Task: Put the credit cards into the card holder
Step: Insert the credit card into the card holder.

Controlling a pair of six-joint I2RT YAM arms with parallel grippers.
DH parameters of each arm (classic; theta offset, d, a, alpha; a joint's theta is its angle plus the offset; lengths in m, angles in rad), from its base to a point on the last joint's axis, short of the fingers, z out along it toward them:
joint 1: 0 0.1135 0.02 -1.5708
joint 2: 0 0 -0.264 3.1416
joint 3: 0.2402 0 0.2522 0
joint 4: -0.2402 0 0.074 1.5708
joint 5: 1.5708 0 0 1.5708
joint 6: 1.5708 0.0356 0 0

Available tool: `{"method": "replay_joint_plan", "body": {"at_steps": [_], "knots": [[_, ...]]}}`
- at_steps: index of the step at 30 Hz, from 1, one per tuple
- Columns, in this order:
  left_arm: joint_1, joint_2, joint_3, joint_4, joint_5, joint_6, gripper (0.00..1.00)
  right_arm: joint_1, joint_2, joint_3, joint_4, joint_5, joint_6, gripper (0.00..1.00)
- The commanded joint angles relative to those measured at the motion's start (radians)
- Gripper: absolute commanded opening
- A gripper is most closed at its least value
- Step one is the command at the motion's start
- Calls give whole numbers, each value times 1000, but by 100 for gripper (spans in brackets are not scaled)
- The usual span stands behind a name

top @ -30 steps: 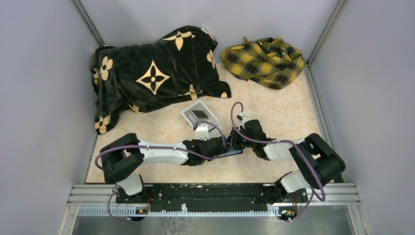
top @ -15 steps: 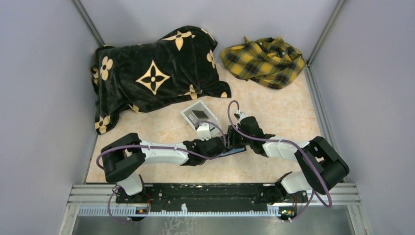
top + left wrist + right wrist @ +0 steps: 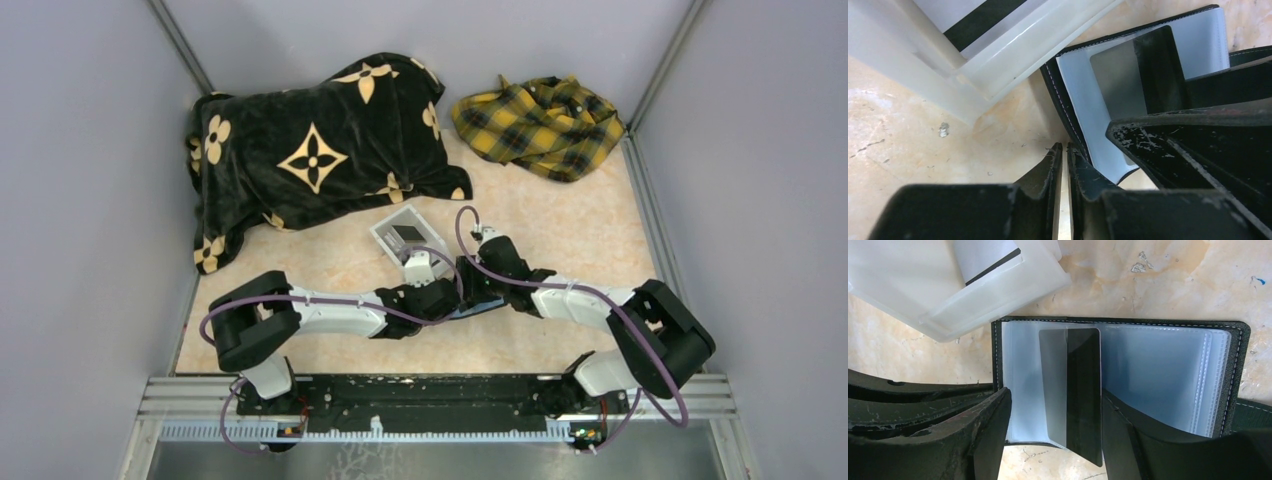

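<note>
Grey plastic with a black stripe: a card stands part-way in one of the pale pockets of the open holder. Its end juts past the holder's edge toward the right claw. That claw is spread wide, a finger on either side of the card, gripping nothing. The holder lies flat in the middle of the table, just beside the white box, where a second card waits. The left claw reaches in from the left to the holder's edge, its fingers all but together with only a slit between. Whether it nips the cover can't be told. The step in hand looks like seating this card, and it isn't home yet. The next move probably calls for a straight push along the pocket with the holder kept from sliding. Skew it and the card may jam or ride out over the pocket.
</note>
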Motion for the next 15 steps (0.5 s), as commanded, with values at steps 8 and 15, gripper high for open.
{"method": "replay_joint_plan", "body": {"at_steps": [8,15], "knots": [[-4,115,-114,-159,187,3,16,8,-1,-17,-192,186,31,63],[-5,120,-121,-153,195,1,16,6,-94,-20,-163,207,38,62]]}}
